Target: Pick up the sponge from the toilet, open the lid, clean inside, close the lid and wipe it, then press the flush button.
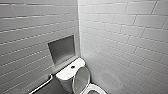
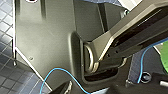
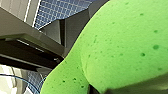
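The sponge (image 3: 120,45), bright green and pocked with small pores, sits right up against the right wrist camera. It bulges around a crease, so it appears to be pinched in the right claw (image 3: 117,87), though we cannot make out the gripping parts clearly. Behind it we see small blue-grey floor tiles (image 3: 60,10) and grey parts of the robot.

From the head camera we see the toilet (image 1: 63,81) low in the picture, set into the corner where two walls meet. The lid (image 1: 81,78) stands raised, leaning back toward the tank, with its greyish underside facing out. Part of the white bowl rim (image 1: 96,88) shows beside it. The flush button (image 1: 72,67) is a small dark round spot on the flat tank top.

On the left wall (image 1: 25,30), above the tank, a square niche (image 1: 62,48) is recessed into the pale tiles. A metal grab bar (image 1: 42,86) runs lower down on the same side.

We cannot tell whether the left claw is spread or pressed together. Its wrist camera shows a thin blue cable (image 2: 57,72) looping across the robot's dark body.
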{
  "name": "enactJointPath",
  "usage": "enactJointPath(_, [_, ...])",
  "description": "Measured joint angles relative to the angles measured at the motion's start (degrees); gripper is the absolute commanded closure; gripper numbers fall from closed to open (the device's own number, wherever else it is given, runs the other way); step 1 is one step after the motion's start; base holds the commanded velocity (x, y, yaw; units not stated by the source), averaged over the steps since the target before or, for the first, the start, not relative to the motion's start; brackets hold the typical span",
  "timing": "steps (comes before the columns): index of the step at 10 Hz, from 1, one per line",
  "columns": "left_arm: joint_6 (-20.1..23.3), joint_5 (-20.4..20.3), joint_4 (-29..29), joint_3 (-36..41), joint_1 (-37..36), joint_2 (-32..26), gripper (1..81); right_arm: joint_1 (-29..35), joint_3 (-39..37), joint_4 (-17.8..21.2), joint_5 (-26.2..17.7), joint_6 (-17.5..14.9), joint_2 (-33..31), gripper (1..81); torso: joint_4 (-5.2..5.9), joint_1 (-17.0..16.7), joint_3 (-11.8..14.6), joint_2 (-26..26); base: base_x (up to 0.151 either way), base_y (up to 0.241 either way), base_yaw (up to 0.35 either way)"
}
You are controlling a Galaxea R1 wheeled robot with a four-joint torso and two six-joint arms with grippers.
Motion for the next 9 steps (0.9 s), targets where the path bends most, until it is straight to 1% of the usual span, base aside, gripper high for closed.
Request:
enactJointPath(1, [-0.4,3.3,-0.4,-0.2,-0.5,0.7,1.0,0.4,0.0,0.0,-1.7,0.0,0.3,81.1,0.0,-1.3,0.2,2.0,0.0,0.0,0.0])
enactJointPath(2, [-0.6,5.5,-1.4,-0.2,-0.9,1.8,1.0,1.0,0.0,0.0,-4.3,0.0,0.7,81.1,0.02,-2.7,0.2,4.1,0.0,0.0,0.0])
enactJointPath(3, [-0.7,6.6,-2.7,-0.2,-0.9,2.7,1.0,1.4,0.0,0.0,-7.4,0.0,1.3,81.1,0.02,-4.0,0.2,6.3,0.0,0.0,0.0])
enactJointPath(4, [-0.7,6.7,-3.8,-0.3,-0.8,2.9,1.0,1.7,0.0,-0.1,-10.2,0.0,1.8,81.1,0.02,-5.4,0.2,8.3,0.0,0.0,0.0])
enactJointPath(5, [-0.7,6.8,-4.9,-1.4,-0.8,3.0,1.0,2.3,-0.1,-0.5,-12.0,-0.6,2.1,81.1,0.02,-6.8,0.2,10.6,0.0,0.0,0.0])
enactJointPath(6, [-0.7,6.9,-5.7,-2.8,-0.8,3.0,1.0,2.6,-0.1,-0.9,-12.5,-2.4,2.2,81.1,0.02,-8.2,0.3,12.6,0.0,0.0,0.0])
enactJointPath(7, [-0.7,7.0,-6.0,-4.1,-0.8,3.4,1.0,2.4,-0.1,-1.0,-12.9,-3.3,2.3,81.1,0.02,-9.1,0.8,14.3,0.0,0.0,0.0])
enactJointPath(8, [-0.7,7.1,-6.2,-5.0,-1.0,4.1,1.0,2.3,-0.1,-1.1,-13.0,-4.0,2.4,81.1,0.02,-10.1,2.1,15.9,0.0,0.0,0.0])
enactJointPath(9, [-0.7,7.0,-6.3,-5.4,-1.6,4.9,1.0,2.4,-0.1,-1.1,-12.9,-4.1,2.4,81.1,0.02,-11.2,3.9,17.5,0.0,0.0,0.0])
